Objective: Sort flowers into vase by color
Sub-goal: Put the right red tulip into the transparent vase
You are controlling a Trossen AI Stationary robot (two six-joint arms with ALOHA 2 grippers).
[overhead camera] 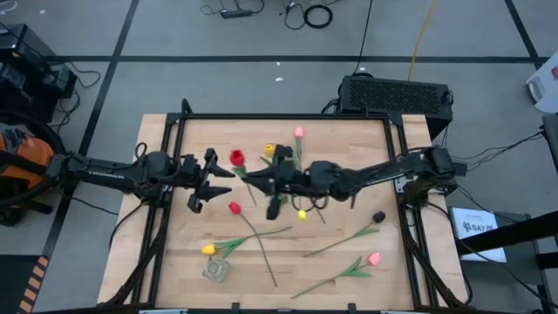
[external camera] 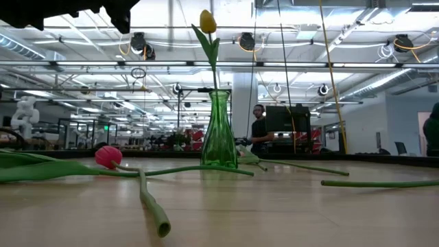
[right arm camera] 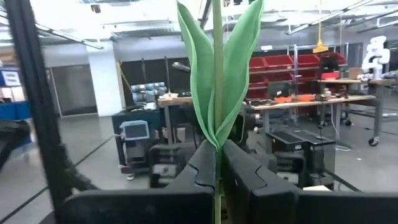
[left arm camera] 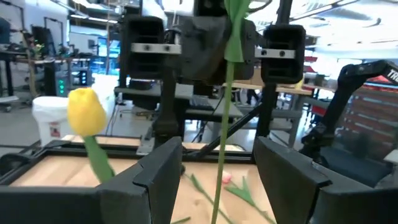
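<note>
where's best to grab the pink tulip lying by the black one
Take the pink tulip by its bare lower stem, past the leaves, coming straight down with fingers across it: it lies flat, clear of other flowers. The open left gripper is free; the right gripper is shut on another tulip's stem.

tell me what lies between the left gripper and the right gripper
In the high view, a red artificial tulip head and its thin green stem lie between the left gripper and the right gripper.
</note>
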